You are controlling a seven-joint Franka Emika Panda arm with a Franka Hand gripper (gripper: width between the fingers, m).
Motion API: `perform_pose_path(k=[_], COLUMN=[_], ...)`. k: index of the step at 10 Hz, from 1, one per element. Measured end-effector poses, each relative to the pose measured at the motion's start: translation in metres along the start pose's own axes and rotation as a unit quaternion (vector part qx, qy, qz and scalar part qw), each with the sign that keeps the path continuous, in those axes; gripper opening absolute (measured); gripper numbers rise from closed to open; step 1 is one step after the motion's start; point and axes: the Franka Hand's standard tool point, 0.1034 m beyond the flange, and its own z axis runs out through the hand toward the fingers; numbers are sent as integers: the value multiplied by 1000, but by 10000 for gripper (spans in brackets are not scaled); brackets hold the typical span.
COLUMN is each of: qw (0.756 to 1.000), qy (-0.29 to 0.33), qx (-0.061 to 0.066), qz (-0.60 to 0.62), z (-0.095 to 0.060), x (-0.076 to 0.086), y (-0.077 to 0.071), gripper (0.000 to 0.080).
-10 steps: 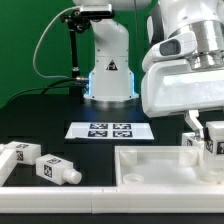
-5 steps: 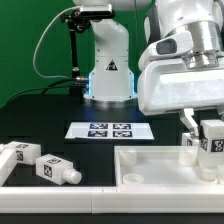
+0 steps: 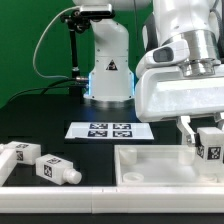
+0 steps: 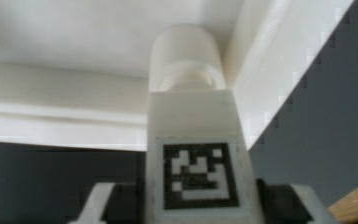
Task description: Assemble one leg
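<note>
the two-finger gripper (image 3: 203, 134) is clenched on the leg (image 3: 209, 150), a small white plastic peg-like block with a black-and-white square tag. it holds the leg over the large white rimmed tray-like panel (image 3: 140, 158), at the exterior view's right. whether the leg touches the panel cannot be told. the leg and the picture's right edge hide the panel's far right side. two spare white tagged pegs (image 3: 56, 169) lie close together on the exterior view's left. the marker board (image 3: 105, 130) lies behind the panel.

In the exterior view the arm's housing (image 3: 180, 90) leaves the marker board's (image 3: 105, 130) right end and part of the gripper (image 3: 203, 135) in sight. The picture's right edge crops the gripped leg (image 3: 210, 145) and the rimmed panel (image 3: 150, 160). At the table's left edge another leg (image 3: 14, 155) is cut off. The wrist view is blurred, its fingers (image 4: 108, 205) cropped.
</note>
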Motion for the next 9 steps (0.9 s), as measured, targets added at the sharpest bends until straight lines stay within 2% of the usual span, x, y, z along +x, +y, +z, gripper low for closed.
perform_pose_path(k=[4, 5, 6, 7, 8, 9], qw=[1000, 1000, 1000, 1000, 1000, 998], qy=[19, 19, 14, -3, -12, -51], qx=[-5, -5, -3, -1, -4, 3], qz=[1, 1, 1, 2, 6, 23], z=[1, 1, 2, 2, -2, 1], x=[1, 1, 0, -1, 7, 7], y=[1, 1, 0, 1, 10, 10], gripper=[285, 375, 375, 547, 628, 644])
